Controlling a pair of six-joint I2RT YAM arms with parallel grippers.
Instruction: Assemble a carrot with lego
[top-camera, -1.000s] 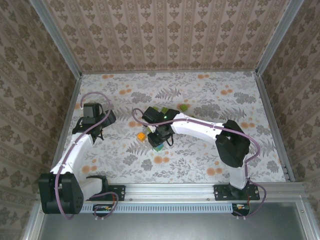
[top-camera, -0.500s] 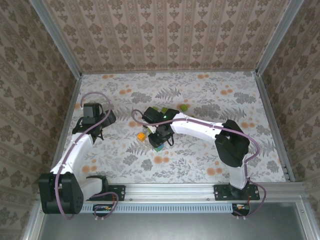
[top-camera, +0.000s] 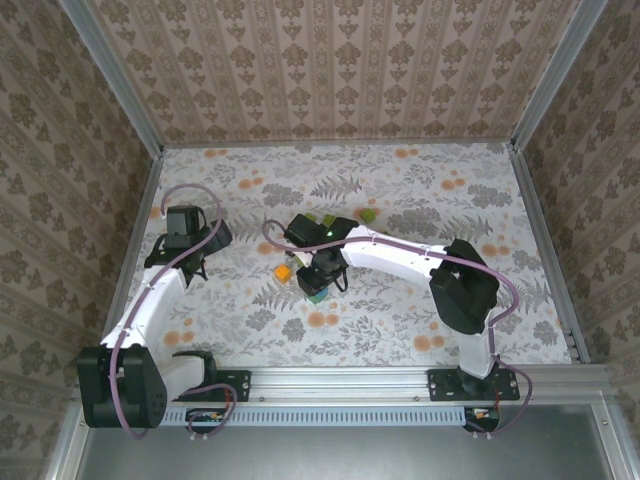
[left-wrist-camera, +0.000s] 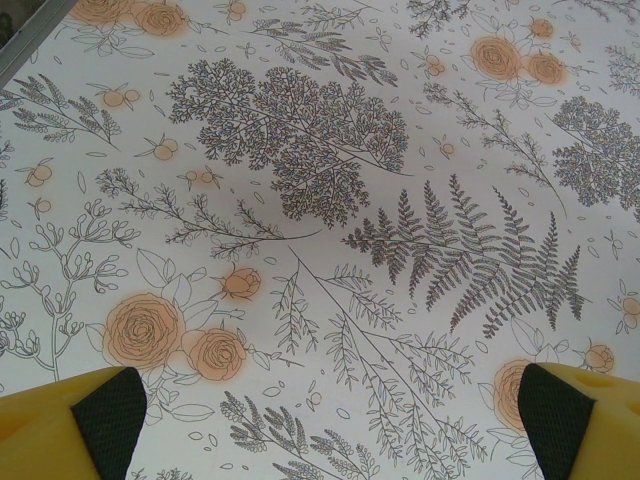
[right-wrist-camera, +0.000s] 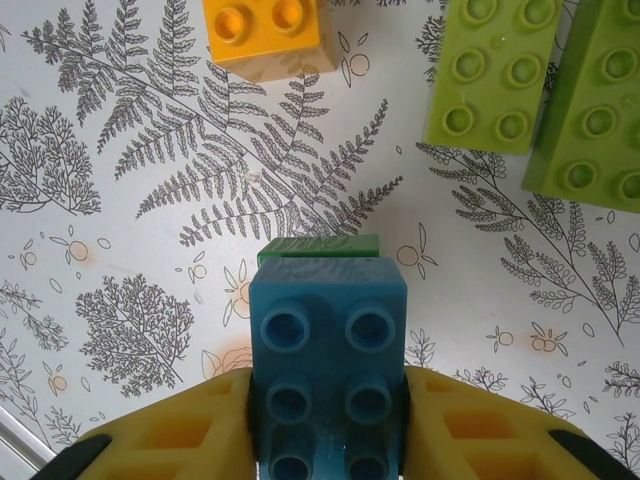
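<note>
R claw clamped on blue brick, dark green brick touching its far end; L claw wide apart above worktop.

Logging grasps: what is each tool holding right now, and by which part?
Right tool grips the blue brick by its two opposite sides, near one end. Left tool is open, holding nothing.

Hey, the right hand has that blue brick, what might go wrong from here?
The right hand grips the blue brick only near one end, so pressing down may tilt it. A dark green brick peeks out at its far edge; if loosely joined, it may drop off. The orange brick lies loose, and the open left hand hovers elsewhere, so it may slide when pushed.
</note>
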